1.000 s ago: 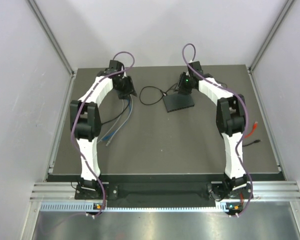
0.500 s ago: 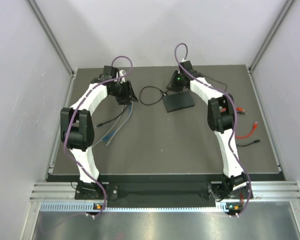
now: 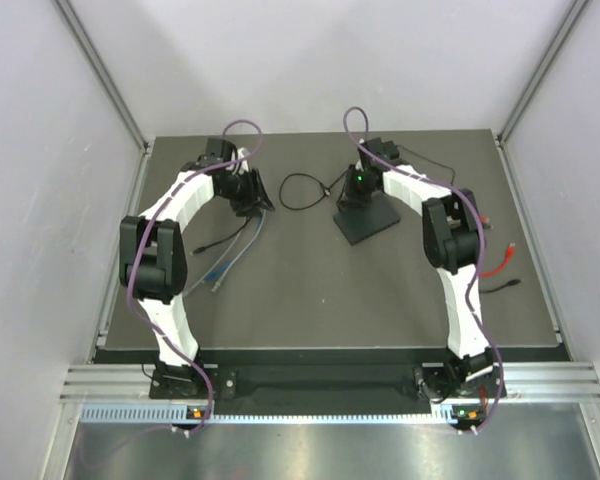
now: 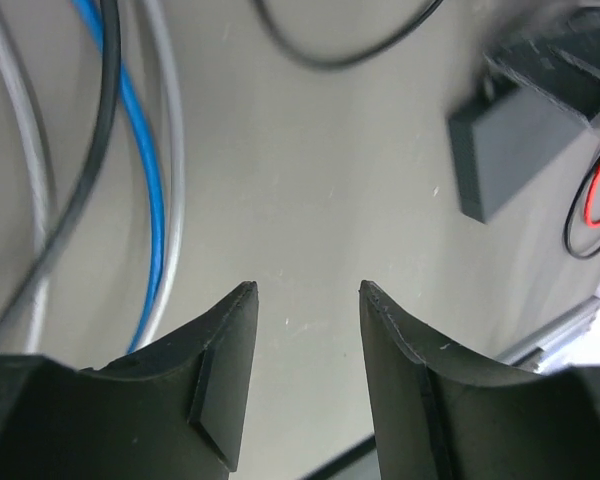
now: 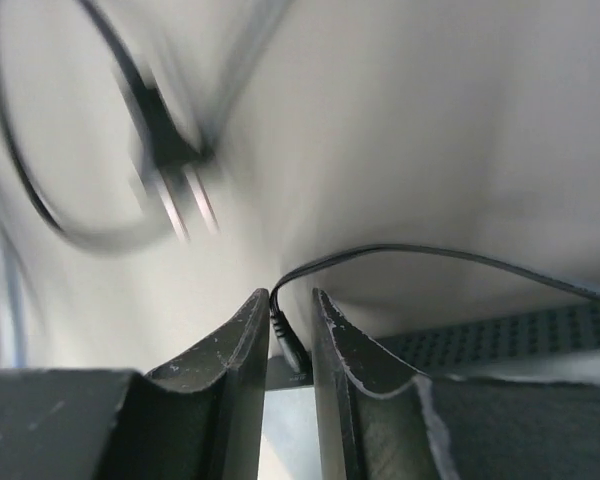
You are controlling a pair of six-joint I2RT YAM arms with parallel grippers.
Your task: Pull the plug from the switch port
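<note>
While the right claw (image 5: 291, 300) flanks the plug (image 5: 288, 345) at the switch (image 5: 500, 328), jaws close-set, grip is unclear.

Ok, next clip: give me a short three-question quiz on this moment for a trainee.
1. True or false: the left gripper is clamped on a cable.
2. Between the fingers of the right gripper sits: A) a red cable B) the black plug C) nothing.
3. What colour is the bright cable at the left of the left wrist view?
Key: 1 false, its jaws stand open and empty; 2 B; 3 blue, the blue cable.
</note>
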